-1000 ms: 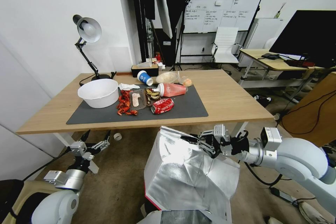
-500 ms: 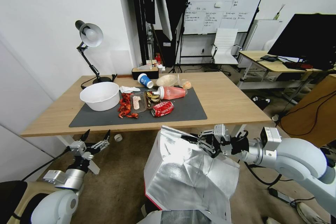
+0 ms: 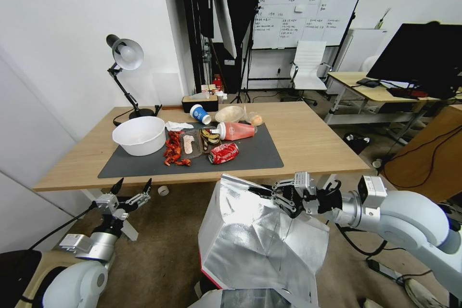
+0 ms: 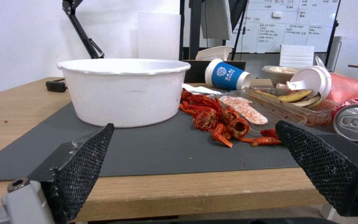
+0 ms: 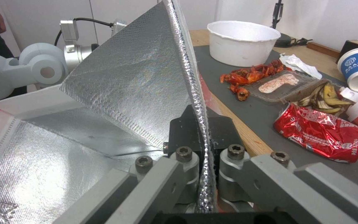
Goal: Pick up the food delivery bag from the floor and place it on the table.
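The food delivery bag point(image 3: 260, 240) hangs just in front of the table point(image 3: 308, 139), its silver foil lining outward and a red edge low down. My right gripper point(image 3: 262, 192) is shut on the bag's upper foil flap point(image 5: 117, 77), which is pinched between the right gripper's point(image 5: 202, 130) fingers. The flap's top edge stands about level with the table's front edge. My left gripper point(image 3: 131, 186) is open and holds nothing, low at the left just below the table's edge. Across the left gripper's point(image 4: 195, 126) gap I see the dark grey mat point(image 4: 154, 149). The floor point(image 3: 163, 250) lies beneath.
The mat carries a white bowl point(image 3: 139, 134), red shells point(image 3: 172, 148), a crushed red can point(image 3: 223, 152), a pink bottle point(image 3: 236, 131) and a blue cup point(image 3: 199, 114). A lamp point(image 3: 126, 55) stands at the back left. A desk with monitor point(image 3: 418, 57) is at right; cables point(image 3: 375, 262) run below it.
The table and room have slid a little downward in the head view, so the camera moved. The bag and both grippers keep their places in the picture.
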Motion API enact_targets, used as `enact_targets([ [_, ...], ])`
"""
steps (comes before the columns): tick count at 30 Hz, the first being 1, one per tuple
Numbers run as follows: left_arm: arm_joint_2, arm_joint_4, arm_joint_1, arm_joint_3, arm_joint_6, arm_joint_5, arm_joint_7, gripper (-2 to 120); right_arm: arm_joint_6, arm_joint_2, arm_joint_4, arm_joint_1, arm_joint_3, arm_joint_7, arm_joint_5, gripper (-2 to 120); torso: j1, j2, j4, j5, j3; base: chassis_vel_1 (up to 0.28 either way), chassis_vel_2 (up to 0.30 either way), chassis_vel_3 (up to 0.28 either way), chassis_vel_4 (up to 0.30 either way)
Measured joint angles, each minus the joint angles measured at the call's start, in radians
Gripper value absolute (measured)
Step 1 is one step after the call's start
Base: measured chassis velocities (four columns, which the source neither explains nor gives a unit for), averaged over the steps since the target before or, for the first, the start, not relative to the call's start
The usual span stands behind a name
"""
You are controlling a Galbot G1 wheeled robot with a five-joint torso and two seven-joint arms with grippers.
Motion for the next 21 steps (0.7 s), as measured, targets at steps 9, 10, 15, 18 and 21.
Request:
enact_targets([
  [9, 0.001, -0.005, 0.003, -0.001, 0.000, -0.001, 0.000, 100, 0.001, 0.003, 0.002, -0.007, 0.004, 0.000, -0.001, 0, 0.019, 0.044, -0.0001, -0.0001, 0.025, 0.000, 0.000, 0.000, 0.000],
  [10, 0.000, -0.006, 0.005, -0.001, 0.000, -0.001, 0.000, 100, 0.001, 0.003, 0.002, -0.007, 0.004, 0.000, -0.001, 0, 0.021, 0.049, -0.0001, 0.0000, 0.028, 0.000, 0.000, 0.000, 0.000],
  [15, -0.002, -0.007, 0.007, -0.002, -0.001, -0.001, 0.000, 100, 0.002, 0.001, 0.002, -0.006, 0.005, -0.001, -0.001, 0, 0.029, 0.068, -0.0001, -0.0001, 0.039, 0.000, 0.000, 0.000, 0.000],
  [18, -0.002, -0.007, 0.009, -0.004, -0.002, 0.000, -0.001, 100, 0.003, 0.001, 0.002, -0.006, 0.006, -0.001, -0.001, 0, 0.039, 0.089, 0.0000, -0.0001, 0.051, 0.000, 0.000, 0.000, 0.000],
  [21, -0.001, -0.007, 0.009, -0.005, -0.002, 0.000, -0.001, 100, 0.003, 0.002, 0.001, -0.007, 0.007, -0.001, -0.001, 0, 0.044, 0.101, -0.0001, -0.0001, 0.057, 0.000, 0.000, 0.000, 0.000],
])
